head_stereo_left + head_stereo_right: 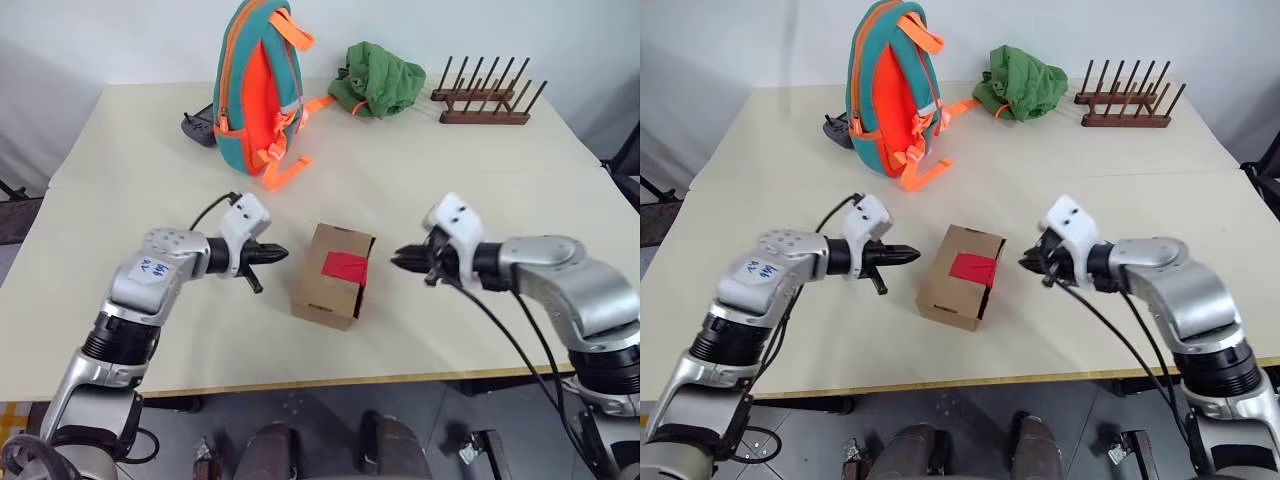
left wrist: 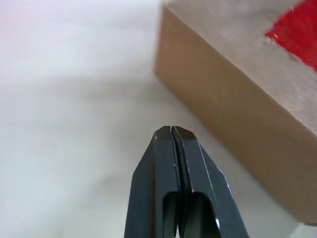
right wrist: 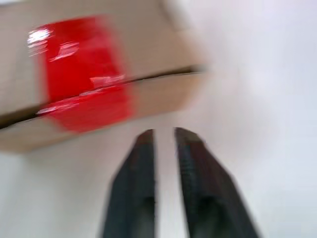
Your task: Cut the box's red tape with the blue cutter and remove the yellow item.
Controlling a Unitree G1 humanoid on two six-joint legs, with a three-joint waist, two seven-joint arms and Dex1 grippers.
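Note:
The small brown box (image 1: 320,285) stands on the table between my two grippers. The red tape (image 1: 345,266) runs over its top and down the side that faces my right arm. My left gripper (image 1: 283,254) hovers just left of the box, pointing at it, shut with nothing between its fingers (image 2: 190,163). From the right, my right gripper (image 1: 396,259) points at the taped side (image 3: 81,74); its fingers (image 3: 190,163) stand a narrow gap apart and hold nothing. The blue cutter and the yellow item are out of view.
An orange-and-teal backpack (image 1: 258,85) stands at the back of the table with a black gadget (image 1: 200,128) beside it. A green cloth (image 1: 378,78) and a wooden peg rack (image 1: 485,100) lie at the back right. The table's front edge (image 1: 330,382) runs close below the box.

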